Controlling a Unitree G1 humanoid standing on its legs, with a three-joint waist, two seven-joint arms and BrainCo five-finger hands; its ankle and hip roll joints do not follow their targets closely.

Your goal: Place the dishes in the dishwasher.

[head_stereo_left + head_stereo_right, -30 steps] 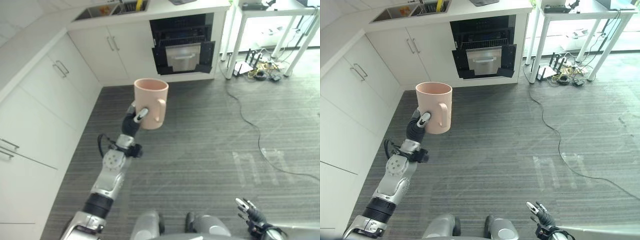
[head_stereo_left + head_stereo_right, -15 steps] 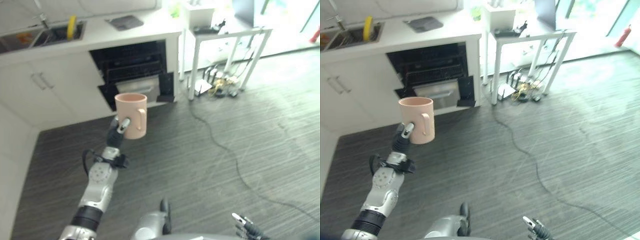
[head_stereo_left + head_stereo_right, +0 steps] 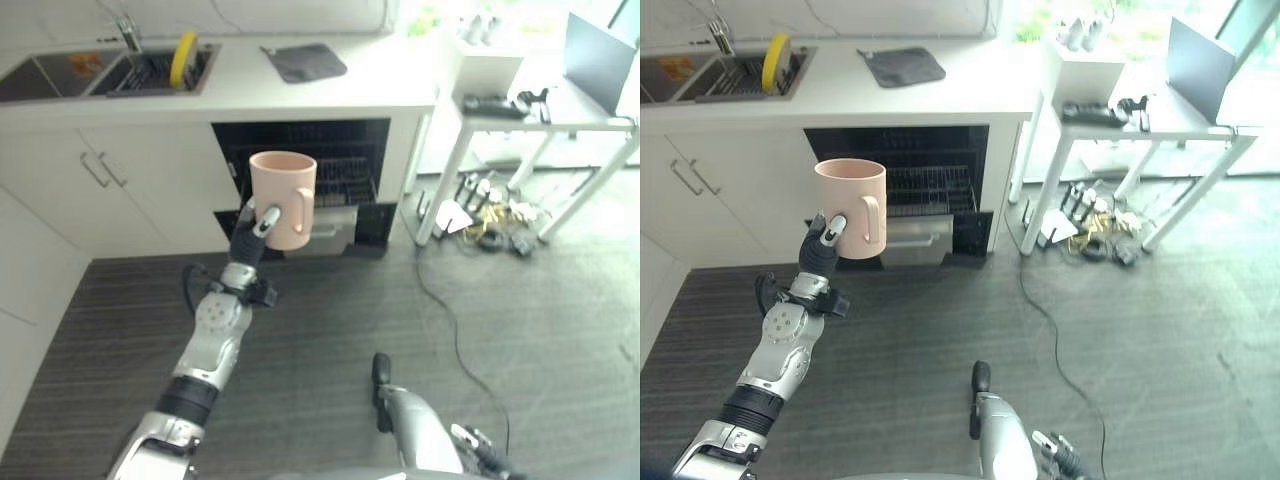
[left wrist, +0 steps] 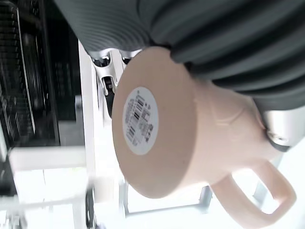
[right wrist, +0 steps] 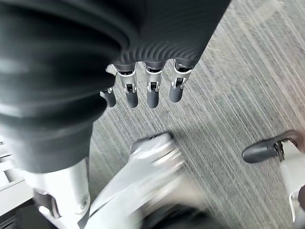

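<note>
White counter (image 3: pixel 940 95) ran across the 12 o'clock edge of the head views, with a sink (image 3: pixel 700 78) at 11 o'clock, a yellow item (image 3: pixel 774 62) stood in its rack, and a dark mat (image 3: pixel 902 66) lying on the worktop. Below the counter the dishwasher (image 3: pixel 905 190) was seen open, its wire rack (image 3: pixel 925 188) drawn partly out and the door (image 3: pixel 915 240) lowered.

Compared with a second ago, the whole scene had swung: the dishwasher, formerly far off at 12 o'clock behind the cabinets' corner, was now squarely ahead and nearer. That was read as the camera and body turning and approaching, not as the furniture moving. The approach was judged well advanced; the loading itself was not yet begun.

The pink mug (image 3: pixel 852 207) was held upright at 10 o'clock, above the floor and in front of the rack, with fingers and thumb of the left hand (image 3: pixel 826 238) wrapped round its lower body; handle turned toward 3 o'clock. In the left wrist view the base (image 4: pixel 155 121) carried a barcode sticker.

The right hand (image 5: pixel 143 90) hung low at 5 o'clock, fingers relaxed, nothing in it.

Grey striped flooring (image 3: pixel 1160 330) was noted, with a white desk (image 3: pixel 1140 115), a laptop (image 3: pixel 1195 65) and tangled cables (image 3: pixel 1095 235) at 2 o'clock.
</note>
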